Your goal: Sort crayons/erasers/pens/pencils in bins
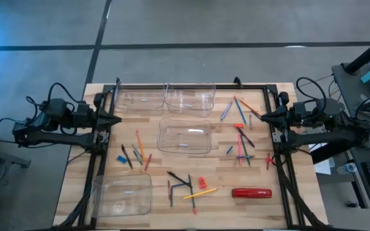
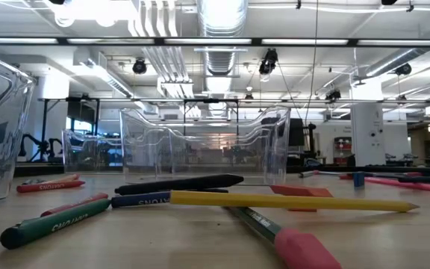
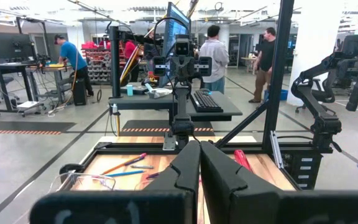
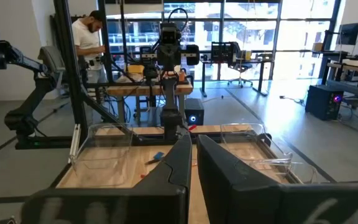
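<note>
Four clear bins stand on the wooden table: two side by side at the far edge, one in the middle and one near left. Pencils, pens and crayons lie flat in loose clusters at the left, at the right and near the front. A small orange eraser lies on the table among the front ones. My left gripper hangs shut above the table's left edge. My right gripper hangs shut above the right edge. Both point level toward the middle and hold nothing.
A large red oblong object lies near the front right. A black frame runs around the table. In the low view a yellow pencil and a green crayon lie closest. People stand in the room behind.
</note>
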